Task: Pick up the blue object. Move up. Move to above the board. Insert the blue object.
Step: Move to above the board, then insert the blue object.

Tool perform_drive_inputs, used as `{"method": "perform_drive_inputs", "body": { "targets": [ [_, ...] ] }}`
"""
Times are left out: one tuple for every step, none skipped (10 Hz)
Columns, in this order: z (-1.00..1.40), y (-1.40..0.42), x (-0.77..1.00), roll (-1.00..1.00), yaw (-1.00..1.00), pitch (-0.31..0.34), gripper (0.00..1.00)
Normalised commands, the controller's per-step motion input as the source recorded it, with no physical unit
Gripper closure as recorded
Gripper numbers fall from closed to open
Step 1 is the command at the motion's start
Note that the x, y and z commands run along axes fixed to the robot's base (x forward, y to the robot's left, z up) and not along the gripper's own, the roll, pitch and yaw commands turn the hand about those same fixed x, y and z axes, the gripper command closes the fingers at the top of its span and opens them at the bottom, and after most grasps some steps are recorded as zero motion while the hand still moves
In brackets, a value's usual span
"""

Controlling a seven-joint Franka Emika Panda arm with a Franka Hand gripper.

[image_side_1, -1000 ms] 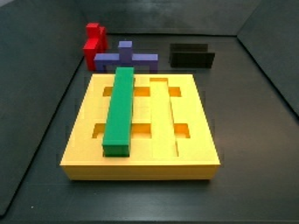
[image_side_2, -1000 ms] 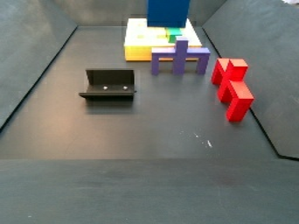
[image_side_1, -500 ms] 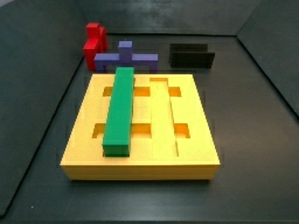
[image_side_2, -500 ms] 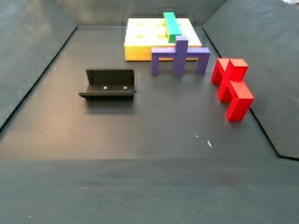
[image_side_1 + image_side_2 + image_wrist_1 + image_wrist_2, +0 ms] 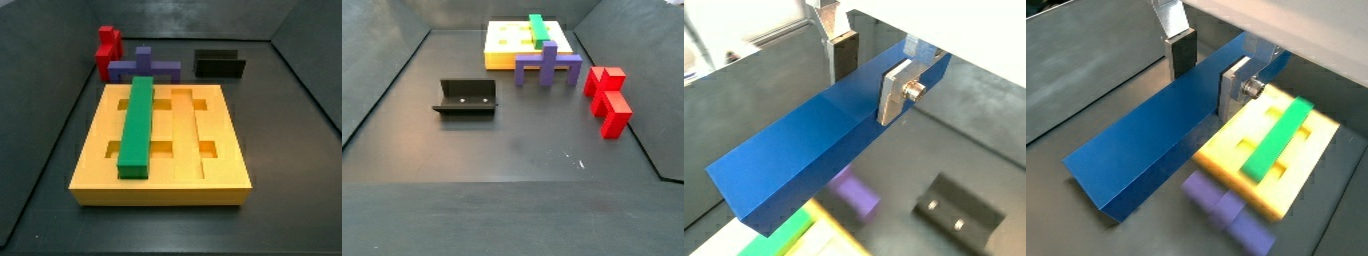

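Observation:
My gripper (image 5: 869, 82) is shut on the blue object (image 5: 804, 150), a long straight blue bar held across the jaws, high above the floor. Both wrist views show the gripper (image 5: 1208, 78) and the blue object (image 5: 1153, 140). The board (image 5: 1227, 152), a yellow-orange block with grooves and cut-outs, lies below and beside the bar. It also shows in both side views (image 5: 160, 186) (image 5: 502, 45). Neither the gripper nor the blue object shows in the side views.
A green bar (image 5: 138, 125) (image 5: 543, 30) (image 5: 1280, 140) lies in one groove of the board. A purple cross block (image 5: 143, 68) (image 5: 548, 65) (image 5: 1227, 205) and a red block (image 5: 107, 48) (image 5: 609, 95) stand beyond the board. The fixture (image 5: 221, 64) (image 5: 466, 97) (image 5: 958, 210) stands on the floor.
One second ago the blue object showed at the top edge of a side view above the board. It has risen out of that view. The pieces on the floor have not moved.

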Motion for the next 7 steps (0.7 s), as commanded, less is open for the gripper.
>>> {"method": "perform_drive_inputs", "body": {
  "targets": [
    [0.17, -1.4, -0.14, 0.0, 0.01, 0.024, 1.0],
    [0.18, -1.4, -0.13, 0.0, 0.01, 0.036, 1.0],
    [0.2, -1.4, -0.11, 0.01, 0.01, 0.063, 1.0],
    [0.12, -0.76, -0.03, 0.01, 0.01, 0.091, 1.0],
    [0.05, -0.29, 0.05, 0.0, 0.0, 0.129, 1.0],
    [0.04, -0.19, 0.05, 0.01, 0.01, 0.13, 1.0],
    [0.0, -0.01, 0.0, -0.01, 0.0, -0.003, 1.0]
  ]
}}
